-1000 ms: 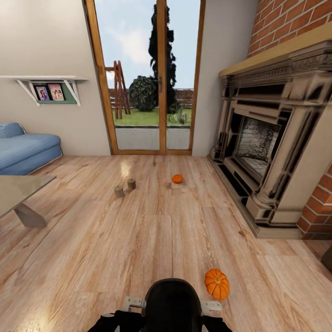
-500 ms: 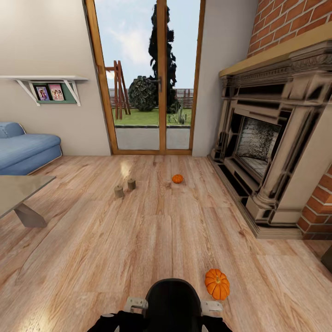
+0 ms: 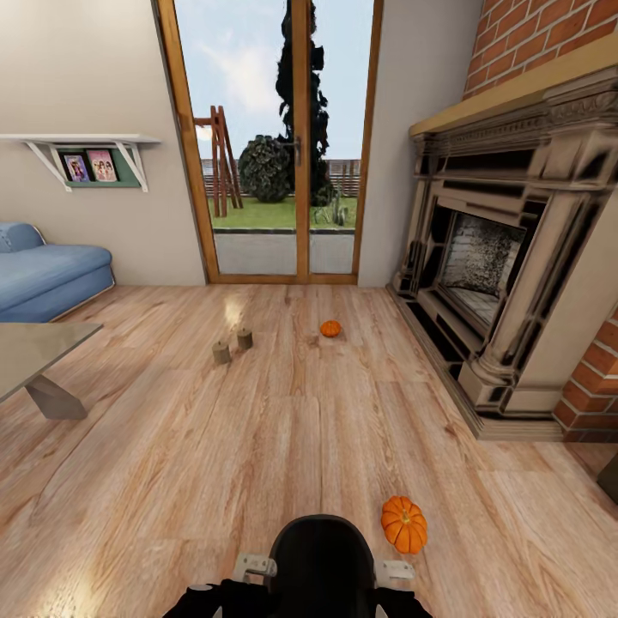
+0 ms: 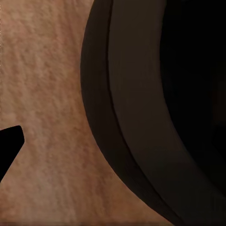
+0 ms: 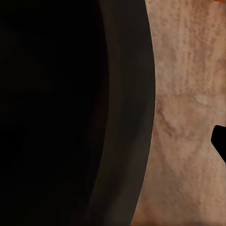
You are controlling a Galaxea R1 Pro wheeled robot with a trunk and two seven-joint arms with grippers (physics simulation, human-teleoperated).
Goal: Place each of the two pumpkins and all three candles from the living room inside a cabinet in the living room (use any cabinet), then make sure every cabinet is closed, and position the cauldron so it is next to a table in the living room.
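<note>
Two orange pumpkins lie on the plank floor. The near pumpkin (image 3: 403,524) is just ahead and to the right of my trunk (image 3: 319,562); the far pumpkin (image 3: 330,328) sits mid-room before the glass door. Two stubby candles (image 3: 221,352) (image 3: 245,338) stand close together left of the far pumpkin. A corner of the grey table (image 3: 34,348) shows at the left edge. Each wrist view looks down at the wood floor beside my dark round base, with one black fingertip (image 4: 9,146) (image 5: 220,141) at the frame edge. The cabinet and cauldron are out of view.
An ornate stone fireplace (image 3: 506,257) under red brick lines the right side. The blue sofa (image 3: 47,279) and a wall shelf (image 3: 86,150) are at the left. A wood-framed glass door (image 3: 275,146) is straight ahead. A dark object (image 3: 611,481) pokes in at the right edge.
The whole head view has shifted slightly, so the camera moved. The pumpkins and candles keep their places on the floor.
</note>
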